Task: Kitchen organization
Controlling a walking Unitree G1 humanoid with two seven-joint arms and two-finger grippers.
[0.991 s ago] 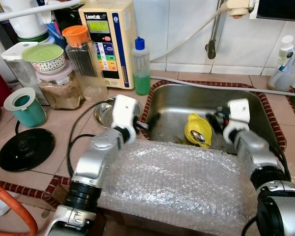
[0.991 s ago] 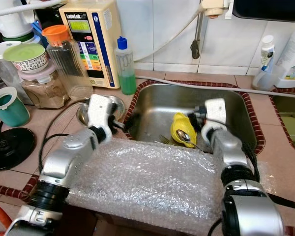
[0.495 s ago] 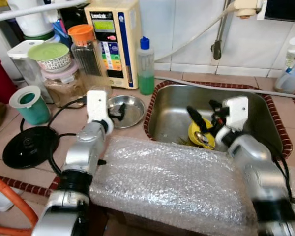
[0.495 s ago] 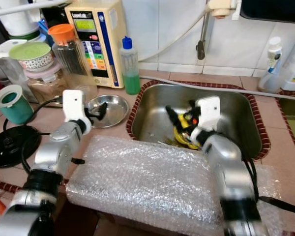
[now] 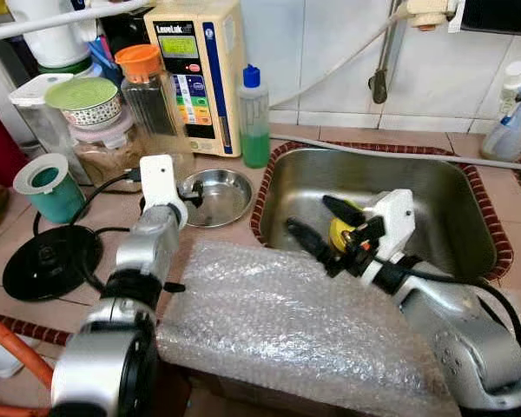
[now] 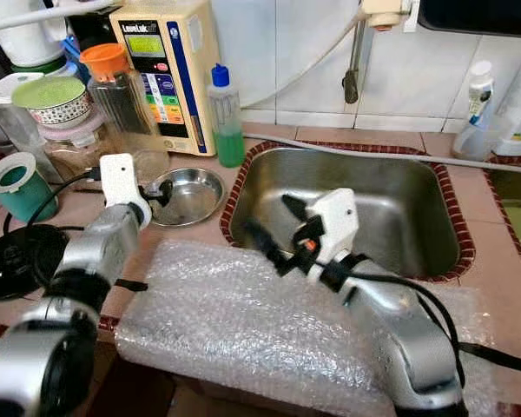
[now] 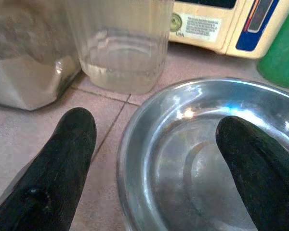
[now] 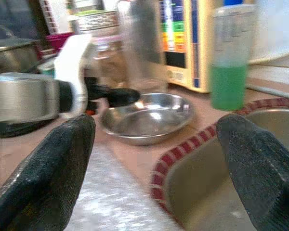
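Along the tiled wall in front of me stands a cream water machine [image 5: 195, 69] with a coloured button panel. Just beside it is a clear bottle of green liquid [image 5: 253, 122] with a blue cap, and on its other side a tall jar with an orange lid [image 5: 152, 100]. Further to my left, a patterned bowl with a green lid [image 5: 84, 100] sits on a jar of brown powder [image 5: 108, 152]. A teal cup [image 5: 48, 189] stands near a flat black lid [image 5: 48, 261]. Bubble wrap [image 5: 286, 321] covers the counter edge nearest me.
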